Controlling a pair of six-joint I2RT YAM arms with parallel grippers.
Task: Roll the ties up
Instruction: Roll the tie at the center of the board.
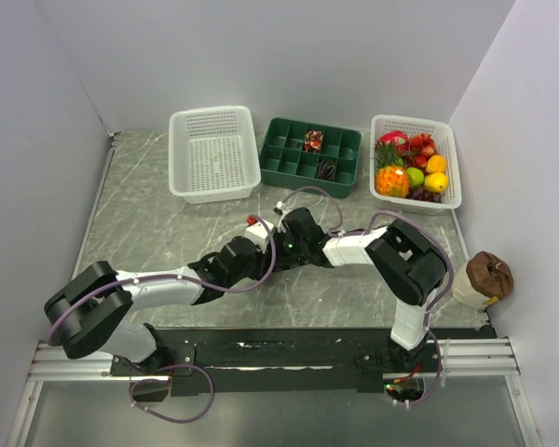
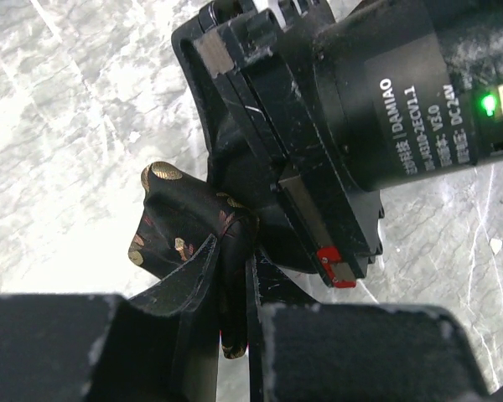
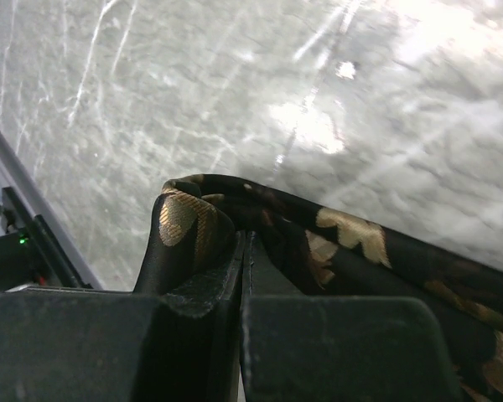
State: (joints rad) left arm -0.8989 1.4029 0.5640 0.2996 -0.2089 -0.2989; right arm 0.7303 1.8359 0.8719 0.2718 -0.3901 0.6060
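Black silk-like cloth with small gold motifs fills both wrist views: this is the necktie [image 2: 180, 230], held up off the grey marble-patterned table [image 1: 149, 223] near its middle, where the two arms meet.

The left gripper [image 2: 230, 289] has its jaws drawn close with a fold of the necktie pinched in the narrow gap between them; a bunched loop of the cloth bulges out to the left of the fingers. Right in front of it sits the black body of the right arm's wrist, with a white printed label and a green light (a small red tab shows at its lower edge).

The right gripper [image 3: 245, 251] has its jaws pressed together on the same necktie [image 3: 335, 243]. One fold curls over the left finger, and the rest of the band runs off to the lower right, above the table.

From the top camera the left gripper [image 1: 261, 244] and right gripper [image 1: 287, 240] are just beside each other, and the necktie itself is too dark against them to make out.

At the far edge stand a white basket [image 1: 182, 158], a green divided tray [image 1: 284, 168] and a second white basket [image 1: 452, 168] holding toy fruit [image 1: 410, 172]. Two compartments of the tray hold a rolled tie each: a reddish coil [image 1: 313, 141] in the back row and a dark coil [image 1: 326, 169] in the row nearer the arms.
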